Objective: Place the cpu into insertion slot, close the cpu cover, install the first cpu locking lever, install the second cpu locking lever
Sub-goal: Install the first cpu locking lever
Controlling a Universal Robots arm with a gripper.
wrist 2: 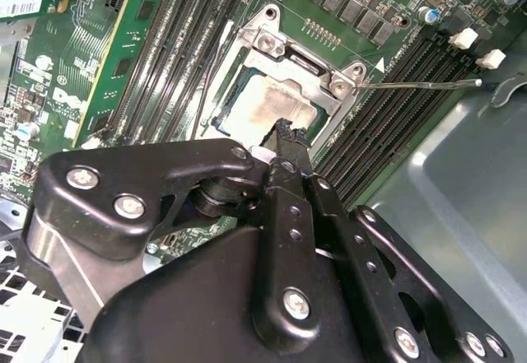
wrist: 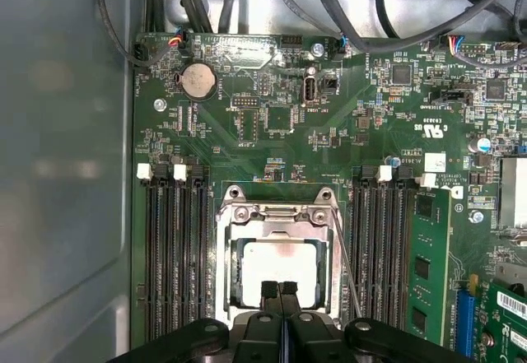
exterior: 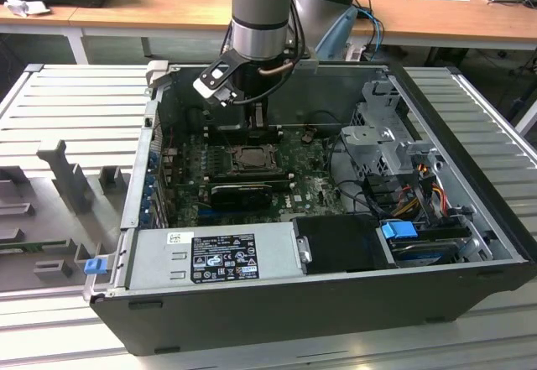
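Silvery cpu cover (wrist: 277, 213) seems down around the cpu (wrist: 278, 260) — the gripper (wrist: 280, 287), fingers pinched together empty, should press that cover, never the cpu.

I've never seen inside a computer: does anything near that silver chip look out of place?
Yes: a thin wire lever beside the cpu cover juts out sideways across the memory slots rather than lying tucked along it.

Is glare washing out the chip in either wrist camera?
First wrist view: the small silver-grey square cpu is washed out to a bright white, edges visible. Second wrist view: patchy reflection on the cpu, and the grey metal case panel shines too.
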